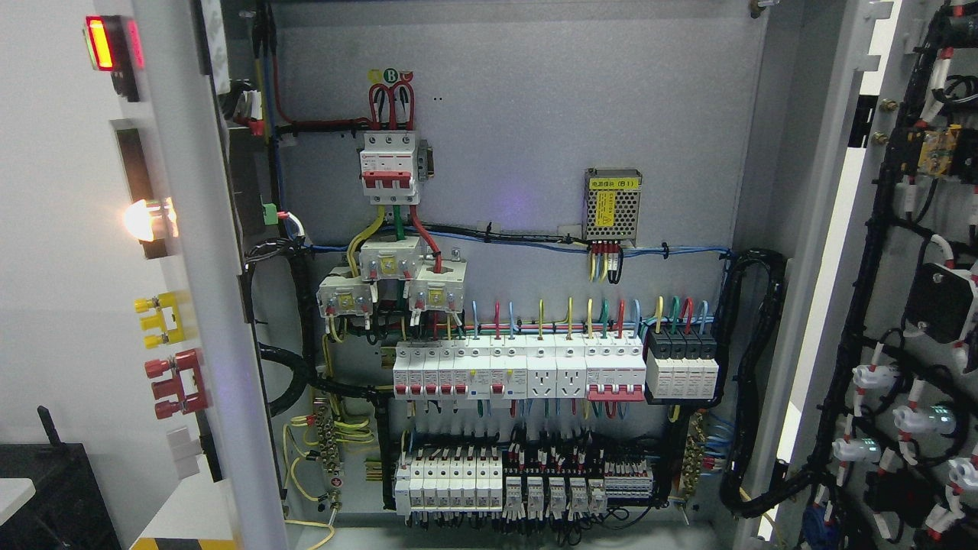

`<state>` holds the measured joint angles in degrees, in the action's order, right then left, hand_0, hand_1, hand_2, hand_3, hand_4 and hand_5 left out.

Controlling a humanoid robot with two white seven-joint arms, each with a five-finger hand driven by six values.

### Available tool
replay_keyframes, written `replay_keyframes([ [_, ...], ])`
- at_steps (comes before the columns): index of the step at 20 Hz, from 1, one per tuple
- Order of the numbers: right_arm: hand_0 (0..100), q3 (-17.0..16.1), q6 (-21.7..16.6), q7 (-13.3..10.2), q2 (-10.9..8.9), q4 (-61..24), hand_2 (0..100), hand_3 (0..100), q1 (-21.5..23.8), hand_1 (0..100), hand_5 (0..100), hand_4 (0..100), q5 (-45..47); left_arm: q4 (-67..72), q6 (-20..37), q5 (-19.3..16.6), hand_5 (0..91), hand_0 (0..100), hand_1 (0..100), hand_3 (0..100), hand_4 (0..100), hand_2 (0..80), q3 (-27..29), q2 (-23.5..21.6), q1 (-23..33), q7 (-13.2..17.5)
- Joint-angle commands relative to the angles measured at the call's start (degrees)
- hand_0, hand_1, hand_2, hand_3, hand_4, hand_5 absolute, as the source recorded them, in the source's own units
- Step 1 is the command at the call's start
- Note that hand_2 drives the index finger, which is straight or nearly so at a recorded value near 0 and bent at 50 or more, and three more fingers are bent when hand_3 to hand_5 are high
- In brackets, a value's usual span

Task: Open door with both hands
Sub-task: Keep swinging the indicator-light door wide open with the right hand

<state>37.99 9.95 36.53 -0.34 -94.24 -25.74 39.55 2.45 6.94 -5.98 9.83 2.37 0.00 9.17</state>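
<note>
The electrical cabinet [519, 99] stands open; its door [901, 305] is swung wide at the right, inner face showing black cable looms and white connectors. Inside, a 3-pole breaker [390, 166] with red levers sits at upper centre, a meshed power supply [612, 205] to its right, and a row of breakers [519, 370] below; a lit amber lamp [145, 219] glows on the left panel. Neither robot hand appears, so their fingers cannot be judged.
</note>
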Motion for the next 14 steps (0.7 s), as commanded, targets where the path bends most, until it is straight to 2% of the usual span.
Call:
replay_keyframes([
  [1, 38, 2.3, -0.1, 0.0, -0.71, -1.8, 0, 0, 0.3, 0, 0, 0, 0.0, 0.0, 0.0, 0.0, 0.0, 0, 0, 0, 0, 0.0, 0.0, 0.0, 1.8, 0.0],
  [7, 38, 3.1, 0.0, -0.3, -0.62, -2.6, 0, 0, 0.3, 0, 0, 0, -0.1, 0.0, 0.0, 0.0, 0.0, 0, 0, 0, 0, 0.0, 0.0, 0.0, 1.7, 0.0],
  [14, 38, 4.8, 0.0, -3.5, 0.60, -2.6, 0, 0, 0.3, 0, 0, 0, -0.1, 0.0, 0.0, 0.0, 0.0, 0, 0, 0, 0, 0.0, -0.1, 0.0, 1.7, 0.0],
])
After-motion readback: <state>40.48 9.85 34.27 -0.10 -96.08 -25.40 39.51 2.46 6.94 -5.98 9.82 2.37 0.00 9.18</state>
